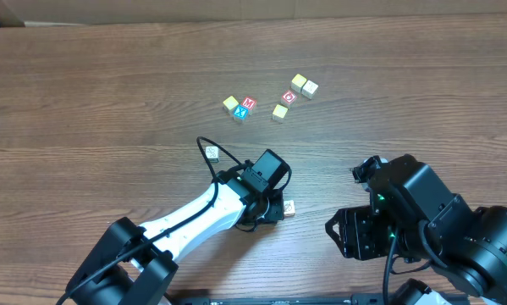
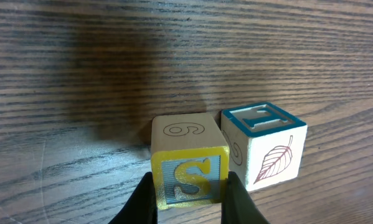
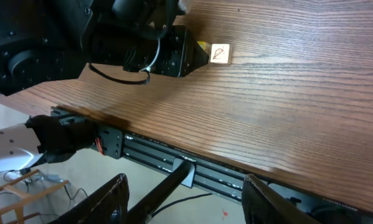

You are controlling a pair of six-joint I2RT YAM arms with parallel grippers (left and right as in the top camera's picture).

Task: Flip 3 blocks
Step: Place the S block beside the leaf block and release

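My left gripper (image 2: 187, 194): clenched on a small wooden cube with a yellow-framed S face (image 2: 189, 177), one finger pressed against each side.
Held cube's place: down on the brown wood-grain table (image 2: 80, 74), near its front edge, with the yellow-framed S face up.
Neighbour: a small white wooden cube with a teal-framed side and a red leaf drawing (image 2: 270, 155) stands just right of the held cube. I cannot tell if they touch.
My right gripper (image 3: 185, 186): released, fingers part open, nothing between them, well right of both cubes.
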